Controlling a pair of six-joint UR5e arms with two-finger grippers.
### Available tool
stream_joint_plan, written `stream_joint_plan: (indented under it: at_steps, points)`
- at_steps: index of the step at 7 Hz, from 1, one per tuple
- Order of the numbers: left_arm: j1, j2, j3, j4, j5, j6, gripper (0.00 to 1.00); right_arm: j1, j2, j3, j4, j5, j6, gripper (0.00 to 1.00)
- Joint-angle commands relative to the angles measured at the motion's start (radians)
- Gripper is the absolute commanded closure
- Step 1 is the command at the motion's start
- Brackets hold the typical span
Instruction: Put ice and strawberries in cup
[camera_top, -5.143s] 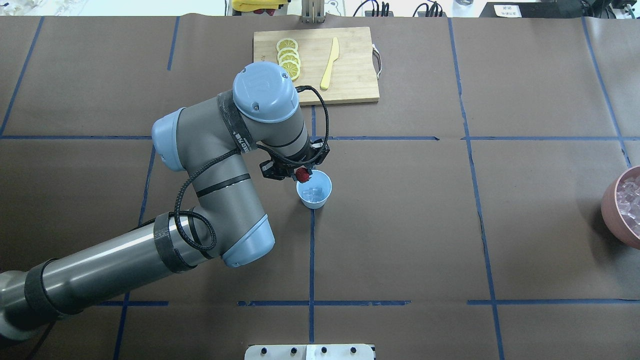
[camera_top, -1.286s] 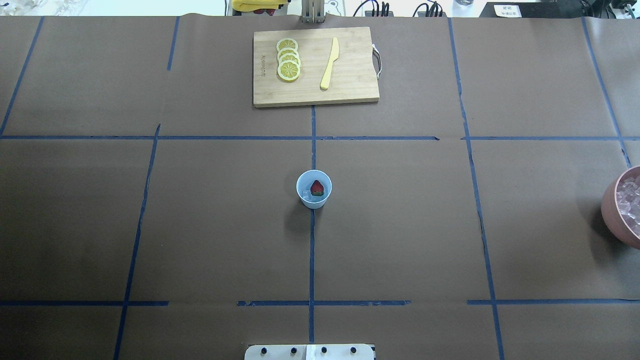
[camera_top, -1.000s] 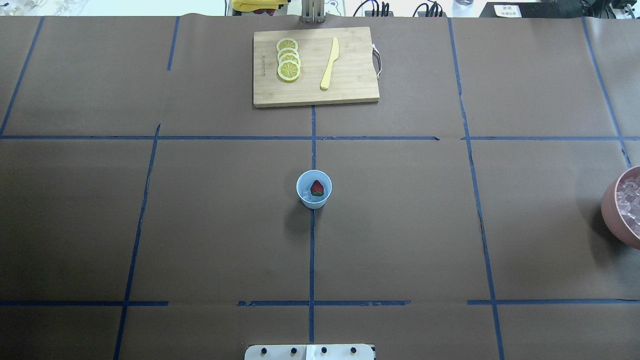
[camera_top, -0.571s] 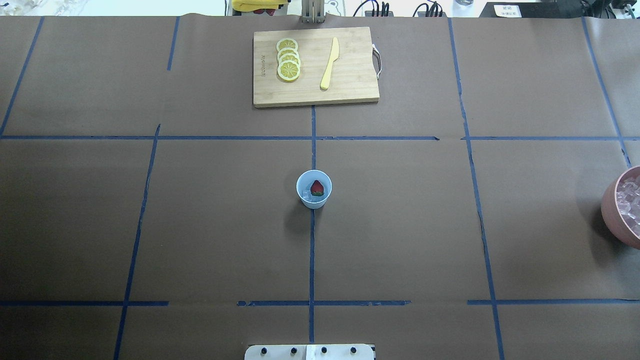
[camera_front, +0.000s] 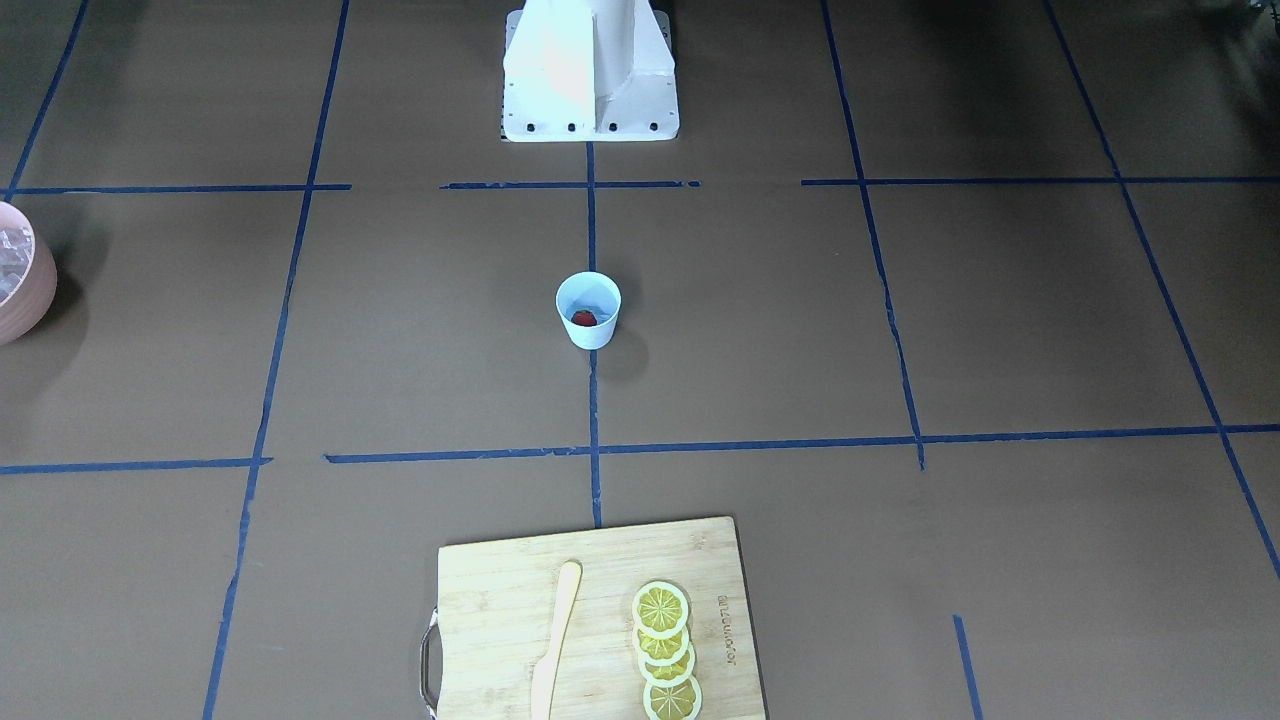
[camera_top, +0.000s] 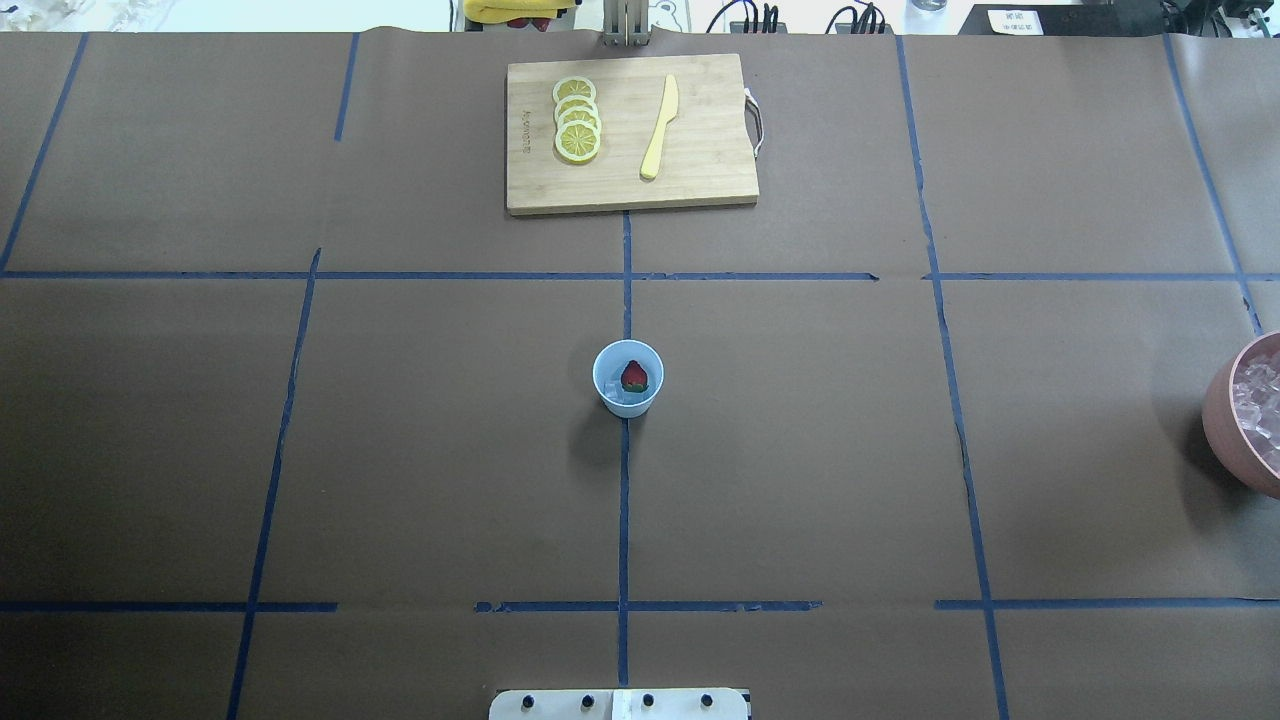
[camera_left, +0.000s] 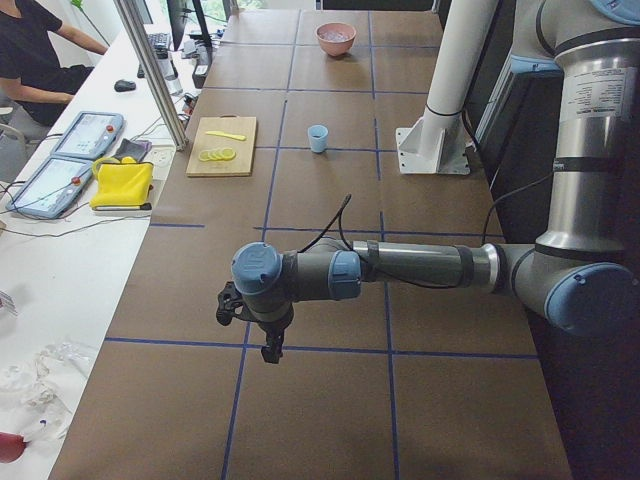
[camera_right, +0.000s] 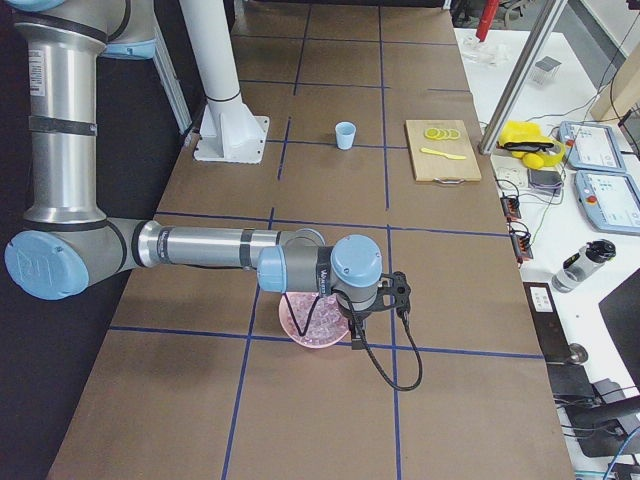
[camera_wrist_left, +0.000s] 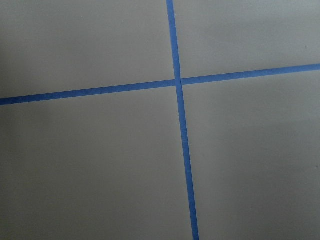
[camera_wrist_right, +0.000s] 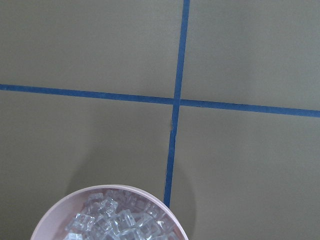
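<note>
The cup stands upright at the centre of the overhead view on the middle blue tape line, with the strawberry lying inside it on top of the ice, so both fillings look to be in place. Neither arm is near it. The left gripper hangs low in the left side view, far from the cup at that frame's upper middle. The right gripper hangs by the pink bowl at the overhead's right edge (full of spare cubes). Should more ice be wanted, the right arm is nearer. Whether either gripper's jaws are spread or closed, I cannot tell.
</note>
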Motion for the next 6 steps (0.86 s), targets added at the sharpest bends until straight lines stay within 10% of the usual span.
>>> stream_joint_plan:
  at_steps: [1, 6]
  points:
    - [0.001, -0.009, 0.013, -0.007, 0.001, -0.018, 0.00, 0.000, 0.000, 0.001, 0.002, 0.000, 0.000, 0.01]
    - [0.002, -0.015, 0.030, -0.009, 0.006, -0.023, 0.00, 0.002, 0.000, -0.004, 0.002, -0.005, -0.002, 0.01]
